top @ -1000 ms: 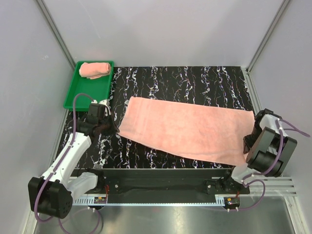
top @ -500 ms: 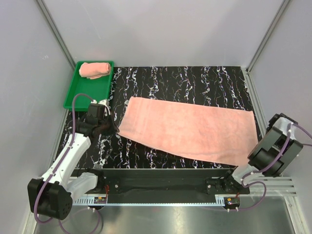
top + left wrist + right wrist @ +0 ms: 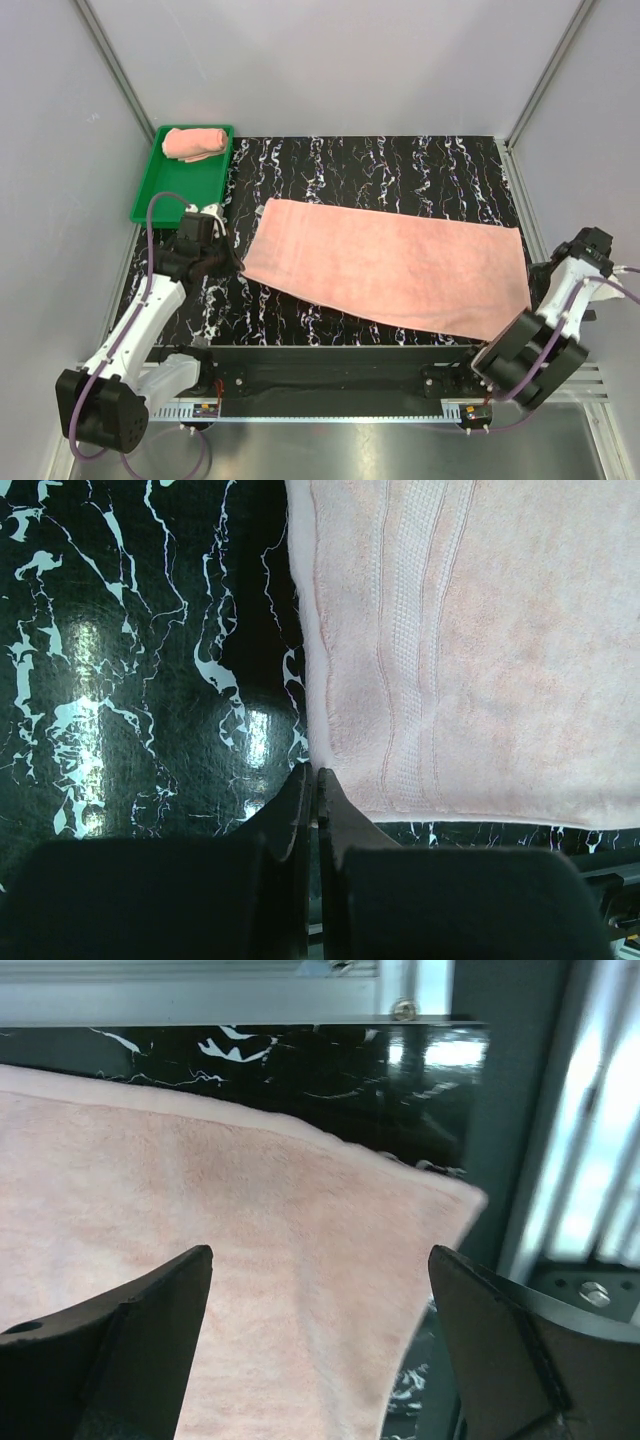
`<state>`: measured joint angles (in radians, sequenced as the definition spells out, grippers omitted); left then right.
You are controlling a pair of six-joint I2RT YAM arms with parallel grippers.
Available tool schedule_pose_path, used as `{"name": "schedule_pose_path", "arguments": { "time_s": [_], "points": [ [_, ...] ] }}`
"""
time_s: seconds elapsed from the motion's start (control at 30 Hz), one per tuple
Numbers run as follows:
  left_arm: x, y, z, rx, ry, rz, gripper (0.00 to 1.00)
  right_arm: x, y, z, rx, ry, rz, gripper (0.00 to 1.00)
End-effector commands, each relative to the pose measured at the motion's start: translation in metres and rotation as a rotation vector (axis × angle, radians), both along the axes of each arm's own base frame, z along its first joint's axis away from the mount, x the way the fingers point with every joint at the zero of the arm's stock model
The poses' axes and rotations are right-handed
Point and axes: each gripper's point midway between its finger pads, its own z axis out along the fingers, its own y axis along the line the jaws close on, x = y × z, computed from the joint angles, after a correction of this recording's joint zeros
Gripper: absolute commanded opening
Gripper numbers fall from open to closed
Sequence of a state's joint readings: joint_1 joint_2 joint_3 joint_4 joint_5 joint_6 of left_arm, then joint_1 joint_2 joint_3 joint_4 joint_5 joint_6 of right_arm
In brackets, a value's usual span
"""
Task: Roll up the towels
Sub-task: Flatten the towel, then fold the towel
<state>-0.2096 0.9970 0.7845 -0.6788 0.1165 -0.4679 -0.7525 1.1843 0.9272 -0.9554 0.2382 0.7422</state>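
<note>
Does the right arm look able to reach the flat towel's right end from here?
Probably yes: the right gripper is open and faces the flat towel's right corner, with nothing lying between them.

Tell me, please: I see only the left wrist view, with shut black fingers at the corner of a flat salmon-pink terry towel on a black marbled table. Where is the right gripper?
Observer: The right gripper stands open near the opposite end of that salmon-pink terry towel, holding nothing.
Operator: Is any part of it rolled?
Observer: No. It lies fully spread, slanted across the black marbled table.
Operator: And the second towel?
Observer: The other salmon-pink towel sits rolled at the far end of the green rectangular plastic tray.
</note>
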Motion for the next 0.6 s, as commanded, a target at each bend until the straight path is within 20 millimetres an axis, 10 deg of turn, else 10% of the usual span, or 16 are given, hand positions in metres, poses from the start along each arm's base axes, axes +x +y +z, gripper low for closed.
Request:
{"name": "schedule_pose_path", "arguments": {
  "time_s": [0.0,0.17,0.57],
  "points": [
    [0.007,-0.003,0.012,-0.014,-0.064,-0.013,0.00,0.017,-0.001,-0.042,0.114,-0.023,0.057,0.96],
    [0.008,-0.004,0.012,-0.017,-0.058,-0.024,0.00,0.011,-0.008,-0.062,0.162,-0.133,0.006,0.96],
    [0.006,-0.008,0.012,-0.033,-0.061,-0.041,0.00,-0.036,-0.024,-0.037,0.023,-0.059,-0.212,0.93]
  ]
}}
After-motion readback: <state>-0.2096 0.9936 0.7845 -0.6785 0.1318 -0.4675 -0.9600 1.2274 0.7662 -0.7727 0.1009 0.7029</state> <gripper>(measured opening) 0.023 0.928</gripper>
